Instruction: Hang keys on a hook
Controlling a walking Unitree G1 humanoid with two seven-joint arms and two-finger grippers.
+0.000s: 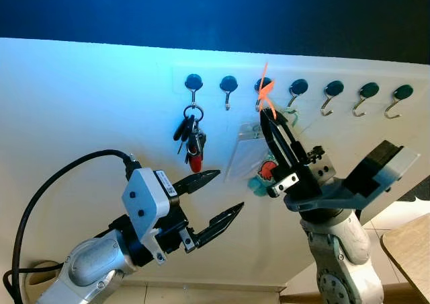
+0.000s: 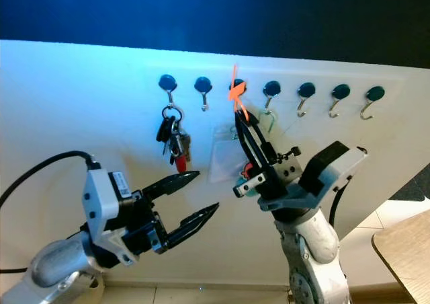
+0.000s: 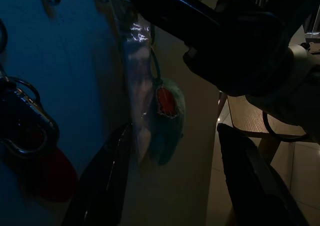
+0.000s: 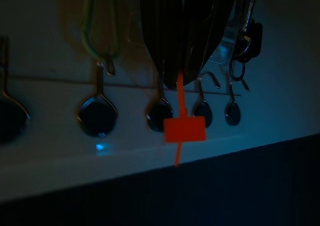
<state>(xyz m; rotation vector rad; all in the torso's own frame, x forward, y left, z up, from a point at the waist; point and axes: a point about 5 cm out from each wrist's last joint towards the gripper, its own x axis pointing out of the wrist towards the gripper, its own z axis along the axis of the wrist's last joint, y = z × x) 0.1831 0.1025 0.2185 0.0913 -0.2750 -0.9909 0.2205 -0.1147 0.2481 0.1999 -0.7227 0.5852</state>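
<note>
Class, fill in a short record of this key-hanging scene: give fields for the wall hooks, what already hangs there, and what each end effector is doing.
Hooks: a row of seven dark-capped hooks on the white wall.
Already hanging: a bunch of dark keys with a red fob on the leftmost hook.
Right end effector: shut on an orange tag, raised at the third hook, where a clear pouch with a teal and red fob hangs below it.
Left end effector: open, held low before the wall, holding nothing.
</note>
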